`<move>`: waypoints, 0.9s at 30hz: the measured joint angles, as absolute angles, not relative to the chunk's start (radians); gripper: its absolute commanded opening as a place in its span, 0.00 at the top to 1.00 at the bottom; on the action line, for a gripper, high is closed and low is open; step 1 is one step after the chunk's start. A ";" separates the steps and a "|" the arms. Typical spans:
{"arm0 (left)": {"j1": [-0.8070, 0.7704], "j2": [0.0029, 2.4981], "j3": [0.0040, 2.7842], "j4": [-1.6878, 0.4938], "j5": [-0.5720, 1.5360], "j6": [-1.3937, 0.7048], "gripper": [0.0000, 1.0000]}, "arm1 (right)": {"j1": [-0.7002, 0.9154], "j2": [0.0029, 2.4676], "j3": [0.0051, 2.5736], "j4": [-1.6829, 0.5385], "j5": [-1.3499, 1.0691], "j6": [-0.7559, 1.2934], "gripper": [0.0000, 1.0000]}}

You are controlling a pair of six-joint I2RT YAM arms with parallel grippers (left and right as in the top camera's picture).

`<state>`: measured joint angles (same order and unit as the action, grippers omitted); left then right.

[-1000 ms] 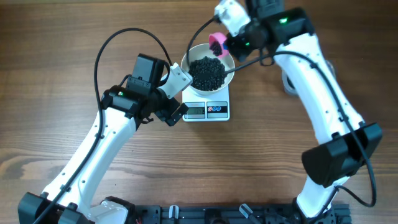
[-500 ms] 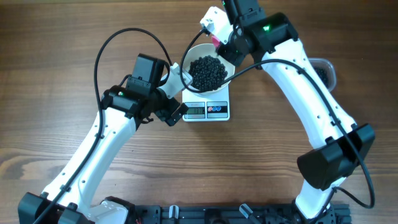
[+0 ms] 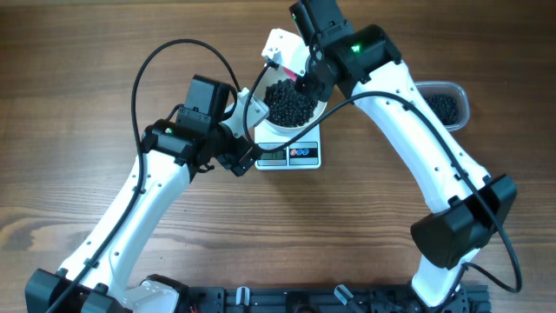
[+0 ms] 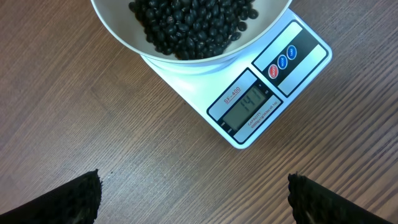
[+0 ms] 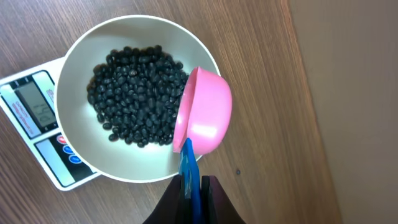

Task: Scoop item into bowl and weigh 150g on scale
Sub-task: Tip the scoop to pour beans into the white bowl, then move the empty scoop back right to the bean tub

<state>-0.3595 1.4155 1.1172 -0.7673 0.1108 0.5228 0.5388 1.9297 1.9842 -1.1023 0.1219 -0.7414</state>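
Note:
The white bowl (image 3: 291, 130) stands on the scale (image 3: 304, 153), holding a heap of black beans (image 3: 291, 103). In the left wrist view the scale (image 4: 249, 106) shows 141 on its display, below the bowl (image 4: 186, 53). My right gripper (image 5: 196, 186) is shut on the blue handle (image 5: 189, 168) of a pink scoop (image 5: 208, 112). The scoop is tipped on its side at the bowl's rim (image 5: 74, 56), its mouth facing the beans (image 5: 134, 93). My left gripper (image 4: 194, 186) hangs open over bare wood just left of the scale, holding nothing.
A clear plastic tub (image 3: 443, 104) with more black beans sits to the right of the scale, beyond the right arm. The left arm's cable loops over the table at the left (image 3: 165, 52). The scale's three buttons (image 4: 283, 61) face the left gripper.
The right arm has swung left, tipping the scoop at the bowl's far right rim and uncovering the tub. The left arm has not moved.

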 measured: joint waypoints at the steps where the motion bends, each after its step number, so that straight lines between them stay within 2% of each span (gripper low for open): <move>1: -0.360 1.415 1.117 -0.767 0.111 0.523 0.00 | 0.539 1.930 1.984 -1.102 0.124 -0.750 0.96; 8: -0.360 1.415 1.117 -0.767 0.111 0.523 0.00 | 0.539 1.930 1.984 -1.102 0.116 -0.776 0.96; 15: -0.360 1.415 1.117 -0.767 0.111 0.523 0.00 | 0.498 1.930 1.984 -1.100 -0.041 -0.719 0.96; 27: -0.360 1.415 1.117 -0.767 0.111 0.523 0.00 | 0.116 1.930 1.984 -1.213 -0.433 -0.470 0.96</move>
